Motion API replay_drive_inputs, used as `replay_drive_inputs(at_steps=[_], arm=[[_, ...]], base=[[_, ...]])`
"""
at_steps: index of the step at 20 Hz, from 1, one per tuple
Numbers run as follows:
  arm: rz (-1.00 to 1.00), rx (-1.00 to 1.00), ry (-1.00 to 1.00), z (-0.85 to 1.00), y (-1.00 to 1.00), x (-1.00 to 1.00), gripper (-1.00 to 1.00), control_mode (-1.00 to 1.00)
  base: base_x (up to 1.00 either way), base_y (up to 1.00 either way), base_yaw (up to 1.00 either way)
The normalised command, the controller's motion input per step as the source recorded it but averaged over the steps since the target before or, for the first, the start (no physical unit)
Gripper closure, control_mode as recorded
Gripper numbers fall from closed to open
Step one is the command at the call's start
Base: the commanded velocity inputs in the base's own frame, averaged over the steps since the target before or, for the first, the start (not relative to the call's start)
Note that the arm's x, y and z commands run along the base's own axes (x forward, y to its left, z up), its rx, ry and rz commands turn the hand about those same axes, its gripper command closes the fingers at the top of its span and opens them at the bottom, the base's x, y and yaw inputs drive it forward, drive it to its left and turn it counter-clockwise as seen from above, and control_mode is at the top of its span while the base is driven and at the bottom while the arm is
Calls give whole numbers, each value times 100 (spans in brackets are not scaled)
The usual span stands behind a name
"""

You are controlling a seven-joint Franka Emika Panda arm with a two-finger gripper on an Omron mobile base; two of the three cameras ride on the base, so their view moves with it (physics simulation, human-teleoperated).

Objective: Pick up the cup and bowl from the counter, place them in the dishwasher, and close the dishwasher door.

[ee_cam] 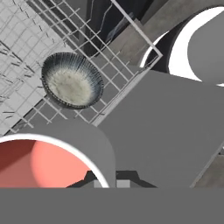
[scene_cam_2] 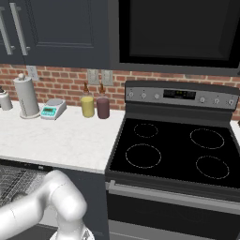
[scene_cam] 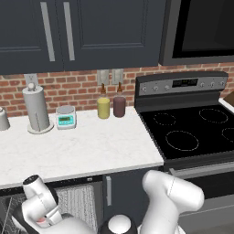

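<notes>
Gripper: my gripper [ee_cam: 114,183] is closed; my fingertips barely show at the bottom of the hand view, right beside the cup's wall. Whether they pinch that wall I cannot tell.
Cup: the cup [ee_cam: 52,162] sits close under my hand, white rim toward me, red-pink inside showing, grey outside.
Bowl: the bowl [ee_cam: 72,80] lies upright on the white wire rack [ee_cam: 26,48], apart from the cup, its ribbed dark rim around a pale speckled inside.
Dishwasher: the dishwasher [scene_cam: 75,201] stands open under the counter, its rack pulled out below my arm.
Dishwasher door: the flat grey panel [ee_cam: 162,127] beside the rack looks like the lowered door, though I cannot be sure.
Counter: the counter [scene_cam: 82,146] carries a paper towel roll [scene_cam: 36,109], a small scale [scene_cam: 66,116], a yellow bottle [scene_cam: 103,106] and a maroon bottle [scene_cam: 119,104] by the brick wall.
Stove: the black stovetop [scene_cam_2: 173,152] adjoins the counter.
</notes>
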Motion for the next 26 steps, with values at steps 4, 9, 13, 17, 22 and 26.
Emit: replay_drive_inputs(at_steps=[4, 9, 13, 17, 22, 26], arm=[[0, -4, 0, -67, 3, 16, 100, -100], [0, -4, 0, -64, 14, 16, 100, -100], [0, -1, 0, -38, 31, 4, 100, -100], [0, 0, -3, -3, 47, 0, 100, -100], [0, 0, -8, 0, 40, 13, 100, -100], [0, 0, -1, -7, 33, 41, 100, -100]], base=[[0, 0, 0], [0, 0, 0], [0, 0, 0], [0, 0, 0], [0, 0, 0], [0, 0, 0]])
